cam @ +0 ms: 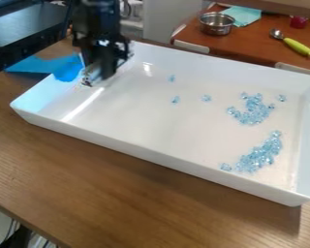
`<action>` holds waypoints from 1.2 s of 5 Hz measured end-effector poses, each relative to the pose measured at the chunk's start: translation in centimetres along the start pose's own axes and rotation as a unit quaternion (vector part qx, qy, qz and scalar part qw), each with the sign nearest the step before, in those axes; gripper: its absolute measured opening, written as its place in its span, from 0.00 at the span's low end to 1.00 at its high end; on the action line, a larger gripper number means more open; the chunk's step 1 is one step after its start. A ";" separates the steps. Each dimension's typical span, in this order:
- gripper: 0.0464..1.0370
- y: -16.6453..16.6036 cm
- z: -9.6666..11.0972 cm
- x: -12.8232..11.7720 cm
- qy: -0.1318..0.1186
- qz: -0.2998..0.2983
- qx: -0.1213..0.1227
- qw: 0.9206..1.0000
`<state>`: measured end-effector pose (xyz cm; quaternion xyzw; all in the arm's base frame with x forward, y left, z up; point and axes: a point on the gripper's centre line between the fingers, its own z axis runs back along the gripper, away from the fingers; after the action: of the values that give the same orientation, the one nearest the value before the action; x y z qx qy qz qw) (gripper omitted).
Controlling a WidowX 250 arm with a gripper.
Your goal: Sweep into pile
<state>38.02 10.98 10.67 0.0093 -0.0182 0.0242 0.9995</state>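
hanging over tray's [151,154] l end: tool [99,73], can't tell if clenched; beads [256,157] mostly r

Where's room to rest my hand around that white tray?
Inside the tray, the near-left floor between the gripper and nearer bead pile; outside, the table along its near wall. Crowded: the right end, with that pile and the farther bead pile.

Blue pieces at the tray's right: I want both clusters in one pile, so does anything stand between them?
Nothing visible does; only the bare floor of the tray lies between the far cluster and the near cluster.
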 end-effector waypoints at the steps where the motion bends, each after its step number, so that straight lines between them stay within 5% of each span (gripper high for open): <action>1: 0.34 -1.5 -2.1 -0.1 0.036 0.000 0.009 0.999; 3: 0.34 -3.7 -2.6 0.7 0.059 0.015 0.025 0.998; 6: 0.34 -11.5 -1.7 0.2 0.102 -0.008 -0.005 0.995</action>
<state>38.83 -0.42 8.79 0.0023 0.0835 0.0168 0.9964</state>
